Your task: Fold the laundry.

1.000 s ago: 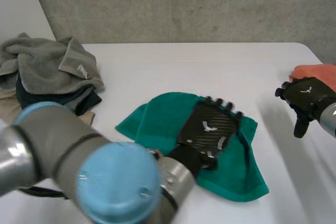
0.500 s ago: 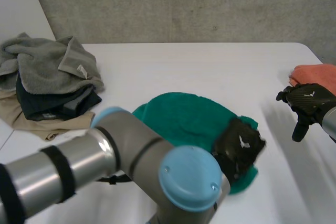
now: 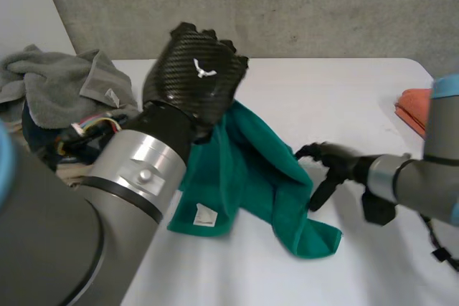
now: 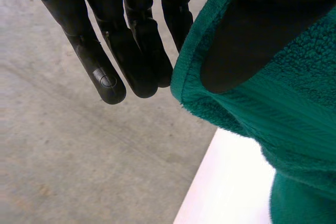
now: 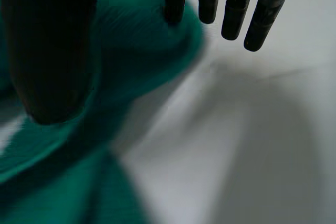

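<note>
**Green towel hanging from left hand, right hand beside it**

Left hand [image 3: 195, 77] is high over the far-left part of the white table [image 3: 337, 84], back of the hand toward the head camera. A green terry towel [image 3: 251, 170] hangs from it. In the left wrist view the fingers [image 4: 131, 51] are straight and close together. The thumb [image 4: 247, 40] lies flat on the towel's [image 4: 294, 108] hemmed edge and pinches that edge against the nearest finger.

From the grip the towel drapes down and to the right. Its lower part rests crumpled on the middle of the table, with the lowest corner toward the near right. A white label [image 3: 204, 214] shows at the bottom of its left hanging fold.

Right hand [image 3: 331, 157] is low over the table at the towel's right edge, just beside the cloth; I cannot tell whether it touches. In the right wrist view its fingers [image 5: 233, 9] are straight, slightly apart and holding nothing. One fingertip is over the green cloth [image 5: 131, 51], the others over bare tabletop [image 5: 236, 145].

A heap of cloths [image 3: 64, 91] sits at the far-left table edge: grey towel on top, dark blue and beige beneath. An orange cloth [image 3: 414, 107] lies at the right edge, well apart from the towel. A concrete wall [image 3: 287, 5] stands behind the table.
</note>
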You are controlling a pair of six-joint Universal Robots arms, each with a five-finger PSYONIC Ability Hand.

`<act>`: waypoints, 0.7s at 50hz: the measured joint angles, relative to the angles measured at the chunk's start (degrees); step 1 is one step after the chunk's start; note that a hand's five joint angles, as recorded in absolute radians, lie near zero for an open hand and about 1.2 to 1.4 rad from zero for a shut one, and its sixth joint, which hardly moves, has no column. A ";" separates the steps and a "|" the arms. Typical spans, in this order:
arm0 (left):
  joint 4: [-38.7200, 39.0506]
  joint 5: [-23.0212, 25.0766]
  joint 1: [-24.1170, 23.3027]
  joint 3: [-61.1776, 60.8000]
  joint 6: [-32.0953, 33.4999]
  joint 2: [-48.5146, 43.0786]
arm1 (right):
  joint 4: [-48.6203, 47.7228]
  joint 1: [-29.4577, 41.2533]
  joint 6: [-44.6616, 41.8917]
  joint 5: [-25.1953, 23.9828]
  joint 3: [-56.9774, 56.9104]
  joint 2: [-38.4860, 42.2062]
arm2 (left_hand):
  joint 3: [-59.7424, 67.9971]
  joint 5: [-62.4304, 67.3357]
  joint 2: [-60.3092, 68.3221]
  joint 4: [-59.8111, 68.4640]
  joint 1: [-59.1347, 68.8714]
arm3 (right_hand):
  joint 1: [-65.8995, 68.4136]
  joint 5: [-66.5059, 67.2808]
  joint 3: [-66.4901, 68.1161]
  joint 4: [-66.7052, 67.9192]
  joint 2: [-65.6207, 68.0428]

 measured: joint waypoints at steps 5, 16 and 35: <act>-0.02 0.01 1.16 -0.37 0.00 1.09 | -0.06 4.59 5.49 -0.33 -0.24 1.32 | 0.00 0.00 0.00 0.12 0.00 | 0.00 0.00 0.00 0.00 0.00; 0.21 0.44 4.65 -0.71 -0.14 1.53 | -9.91 10.07 9.20 7.33 -0.53 1.53 | 0.00 0.00 0.03 0.13 0.00 | 47.63 51.58 55.56 54.24 54.64; 1.34 12.30 15.39 -6.95 -0.17 -6.59 | -12.76 8.91 -39.91 17.67 2.10 -16.33 | 0.03 0.00 0.17 0.16 0.00 | 47.63 51.77 55.69 54.33 54.64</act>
